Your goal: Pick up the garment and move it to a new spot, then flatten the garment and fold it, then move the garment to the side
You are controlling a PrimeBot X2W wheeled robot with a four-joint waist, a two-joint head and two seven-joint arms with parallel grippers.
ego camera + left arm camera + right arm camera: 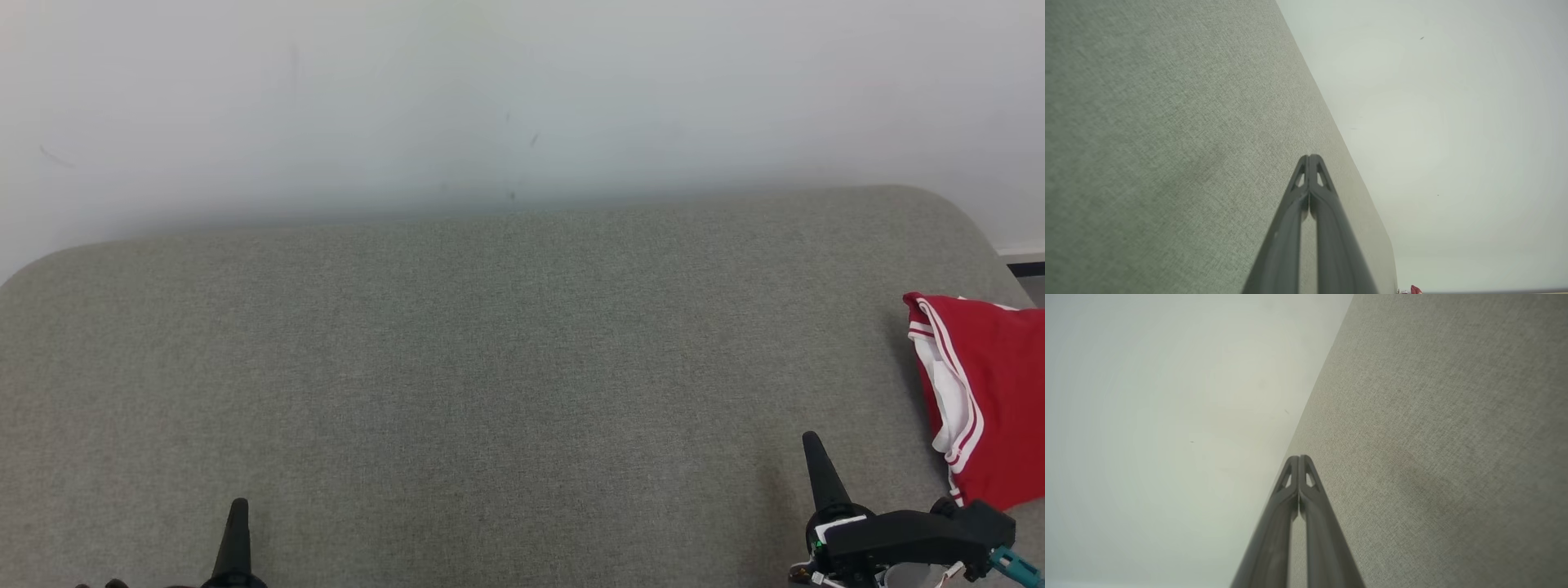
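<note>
You face a cushion [490,367], with the wall [490,98] standing behind it at 12 o'clock. The garment [992,392] lies on the cushion at its 3 o'clock edge and runs partly out of the head view. Your left gripper [237,523] sits at 7 o'clock before the near part of the cushion, well apart from the garment. Your right gripper [814,453] sits at 5 o'clock, near the garment, which lies at its 2 o'clock. The middle of the cushion lies between the two grippers and the wall.
</note>
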